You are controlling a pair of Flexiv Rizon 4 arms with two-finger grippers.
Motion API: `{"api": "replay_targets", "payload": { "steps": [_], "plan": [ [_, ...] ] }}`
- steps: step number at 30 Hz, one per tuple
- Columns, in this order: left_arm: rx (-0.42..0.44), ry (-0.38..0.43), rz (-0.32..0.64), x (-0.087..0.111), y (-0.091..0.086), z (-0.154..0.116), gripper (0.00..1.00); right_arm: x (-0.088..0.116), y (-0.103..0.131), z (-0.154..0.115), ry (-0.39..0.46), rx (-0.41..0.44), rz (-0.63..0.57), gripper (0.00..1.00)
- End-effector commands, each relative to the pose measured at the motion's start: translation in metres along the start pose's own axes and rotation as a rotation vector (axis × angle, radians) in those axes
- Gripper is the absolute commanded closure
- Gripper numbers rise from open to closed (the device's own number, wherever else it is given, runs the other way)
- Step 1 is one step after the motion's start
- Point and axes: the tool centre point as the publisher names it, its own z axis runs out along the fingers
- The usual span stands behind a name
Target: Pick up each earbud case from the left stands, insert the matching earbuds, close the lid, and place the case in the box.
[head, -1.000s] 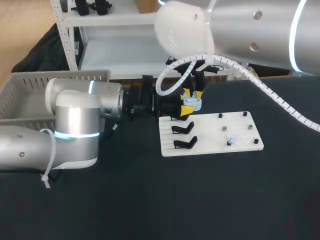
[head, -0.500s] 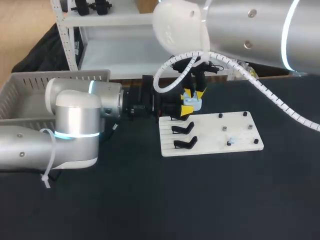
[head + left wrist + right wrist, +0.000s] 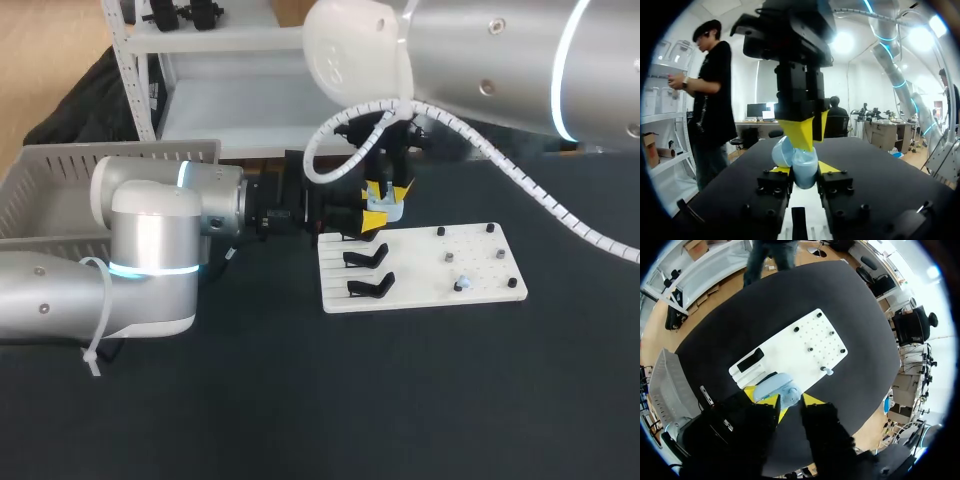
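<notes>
Our left claw (image 3: 803,169) is clenched on the pale blue earbud case (image 3: 383,207), held just over the white board's (image 3: 480,262) 10 o'clock corner. Our right claw (image 3: 804,132) hangs right above the case; we cannot tell whether it grips anything. We judge earbud loading is in hand: one earbud (image 3: 460,285) sits near the board's 4 o'clock corner. Next that needs fetching and seating, then the lid shut and the case carried to the box (image 3: 60,170) at 9 o'clock.

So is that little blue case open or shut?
Open: the case has its lid tipped off to one side.
</notes>
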Motion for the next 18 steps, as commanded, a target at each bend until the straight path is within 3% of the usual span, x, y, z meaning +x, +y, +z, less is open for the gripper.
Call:
{"api": "replay_targets", "payload": {
  "steps": [1,9,18],
  "plan": [
    [-0.009,-0.001,0.002,0.000,-0.003,0.000,1.00,0.000,-0.003,-0.007,0.001,-0.010,0.007,0.53],
    [-0.009,-0.001,0.002,0.000,-0.003,0.000,1.00,0.001,-0.038,-0.025,-0.006,-0.123,0.031,0.65],
    [-0.009,-0.001,0.002,0.000,-0.003,0.000,1.00,0.005,-0.084,-0.015,-0.072,-0.334,-0.102,0.60]
  ]
}}
